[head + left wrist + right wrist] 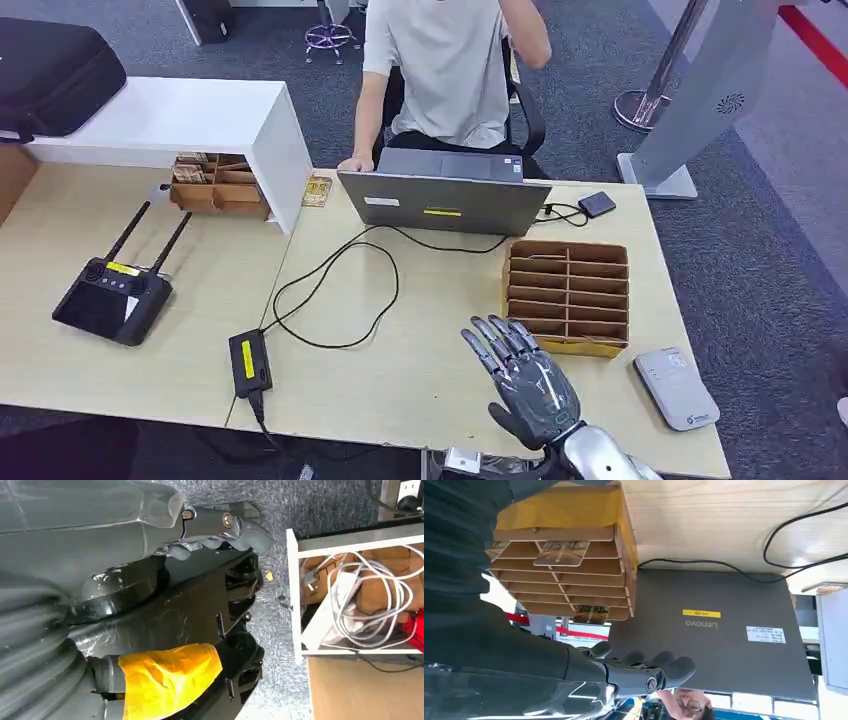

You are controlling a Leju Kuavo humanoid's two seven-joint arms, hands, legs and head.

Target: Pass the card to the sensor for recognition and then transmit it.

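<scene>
My right hand (525, 380) hovered over the worktop (420, 370) just in front of the cardboard rack (567, 293), its fingers (495, 340) spread and holding nothing. From my right wrist, a card (562, 553) stood in one slot of that rack and another card (591, 614) stuck out of a farther slot. The grey card reader (678, 388) lay near the rack, toward my right. My left hand (220, 527) hung by my side, fingers curled loosely, empty. A person (445, 70) sat behind the laptop (445, 195).
</scene>
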